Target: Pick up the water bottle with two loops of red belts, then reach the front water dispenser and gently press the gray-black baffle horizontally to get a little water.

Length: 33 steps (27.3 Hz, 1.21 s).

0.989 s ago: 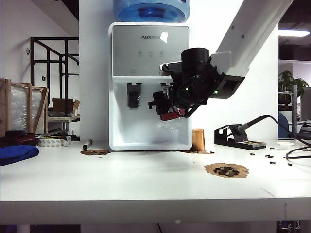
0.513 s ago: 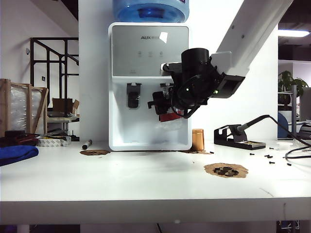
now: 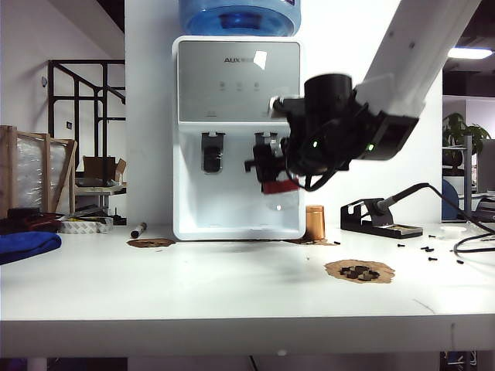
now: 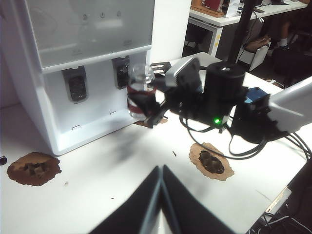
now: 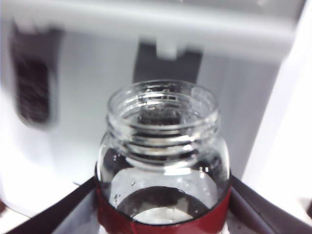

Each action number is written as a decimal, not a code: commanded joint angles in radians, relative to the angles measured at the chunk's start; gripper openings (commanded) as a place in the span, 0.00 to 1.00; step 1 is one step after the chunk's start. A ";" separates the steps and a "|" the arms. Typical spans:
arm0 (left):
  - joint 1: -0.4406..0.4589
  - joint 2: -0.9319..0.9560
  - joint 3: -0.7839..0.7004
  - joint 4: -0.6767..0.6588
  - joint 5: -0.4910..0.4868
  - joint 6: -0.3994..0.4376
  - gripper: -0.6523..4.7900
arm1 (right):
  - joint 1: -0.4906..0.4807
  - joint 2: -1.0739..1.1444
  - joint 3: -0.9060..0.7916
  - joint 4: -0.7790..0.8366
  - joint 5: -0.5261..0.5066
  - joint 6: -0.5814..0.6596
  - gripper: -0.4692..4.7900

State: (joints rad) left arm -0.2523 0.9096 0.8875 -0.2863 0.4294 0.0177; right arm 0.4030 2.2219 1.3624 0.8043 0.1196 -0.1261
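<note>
The water bottle (image 5: 163, 146), clear glass with a wide threaded neck and a dark red band, sits upright between the fingers of my right gripper (image 5: 163, 212), which is shut on it. In the exterior view the right gripper (image 3: 271, 171) holds the bottle (image 3: 280, 188) in the air before the white water dispenser (image 3: 232, 209), at the right gray-black baffle (image 3: 265, 143). That baffle (image 5: 168, 66) shows just beyond the bottle's mouth. My left gripper (image 4: 161, 169) is shut and empty, hovering over the table short of the dispenser (image 4: 73, 122). The left wrist view also shows the bottle (image 4: 140, 90).
A copper cylinder (image 3: 315, 222) stands right of the dispenser's foot. A soldering iron stand (image 3: 383, 218) and loose screws (image 3: 427, 249) lie at the right. Brown mats (image 3: 360, 270) (image 3: 151, 243), a marker (image 3: 139, 229) and a blue cloth (image 3: 27, 246) lie on the table.
The right gripper has carried the bottle a little to the right in front of the dispenser. The grip on the bottle is unchanged.
</note>
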 commanded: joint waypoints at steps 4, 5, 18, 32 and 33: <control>0.000 -0.002 0.005 0.011 -0.013 0.000 0.11 | 0.013 -0.068 -0.070 0.051 -0.087 0.053 0.08; 0.000 -0.004 0.005 0.009 -0.026 0.000 0.11 | 0.013 -0.074 -0.083 0.060 -0.104 0.066 0.08; 0.000 -0.110 0.007 -0.180 -0.063 0.003 0.11 | 0.037 -0.155 -0.240 0.126 -0.484 0.158 0.08; 0.000 -0.297 0.072 -0.436 -0.021 0.037 0.11 | 0.113 -0.153 -0.244 0.020 -0.514 0.042 0.08; 0.000 -0.301 0.072 -0.448 -0.021 0.042 0.11 | 0.115 -0.151 -0.245 0.021 -0.497 0.038 0.08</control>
State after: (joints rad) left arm -0.2512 0.6151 0.9516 -0.7021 0.4068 0.0444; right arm 0.5125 2.0796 1.1152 0.7998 -0.4122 -0.0681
